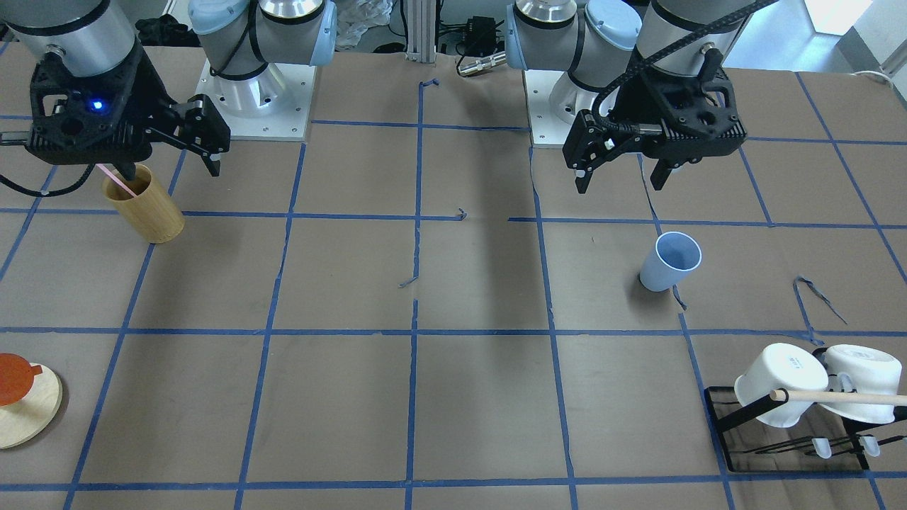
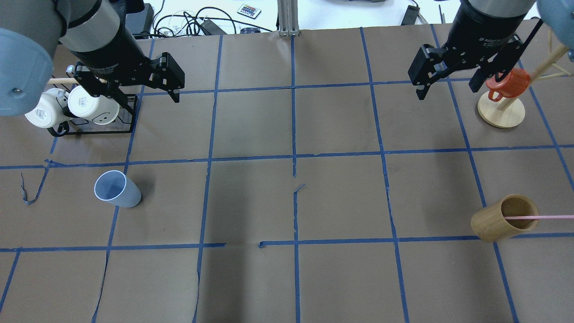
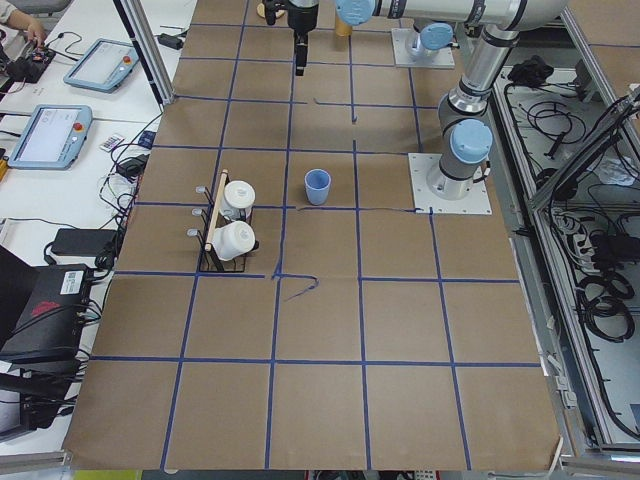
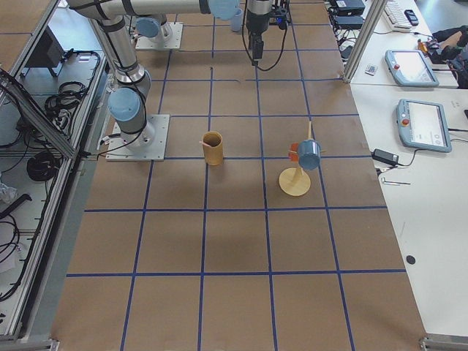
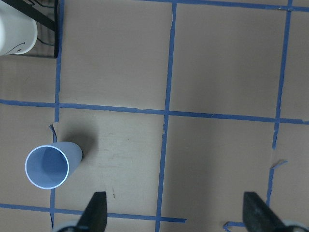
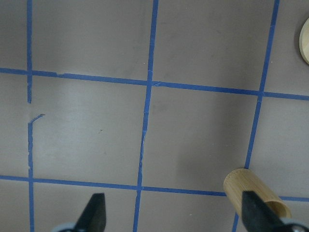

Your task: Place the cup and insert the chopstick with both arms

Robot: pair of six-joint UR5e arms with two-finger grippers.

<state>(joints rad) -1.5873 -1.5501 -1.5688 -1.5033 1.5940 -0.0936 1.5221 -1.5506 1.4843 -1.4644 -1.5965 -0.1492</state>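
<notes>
The light blue cup (image 1: pixel 669 262) stands upright on the brown table; it also shows in the overhead view (image 2: pixel 117 189) and the left wrist view (image 5: pixel 50 164). A pale pink chopstick (image 2: pixel 538 217) leans in a tan bamboo cylinder (image 2: pixel 504 218), which also shows in the front view (image 1: pixel 145 205). My left gripper (image 2: pixel 143 96) is open and empty, hovering high beyond the cup; its jaws frame bare table in the left wrist view (image 5: pixel 176 215). My right gripper (image 2: pixel 448 92) is open and empty, high above the table, apart from the cylinder (image 6: pixel 253 193).
A black rack with two white mugs (image 2: pixel 87 103) and a wooden rod stands at the far left by the left gripper. A wooden stand (image 2: pixel 501 112) with a red mug (image 2: pixel 506 85) stands at the far right by the right gripper. Blue tape lines grid the table.
</notes>
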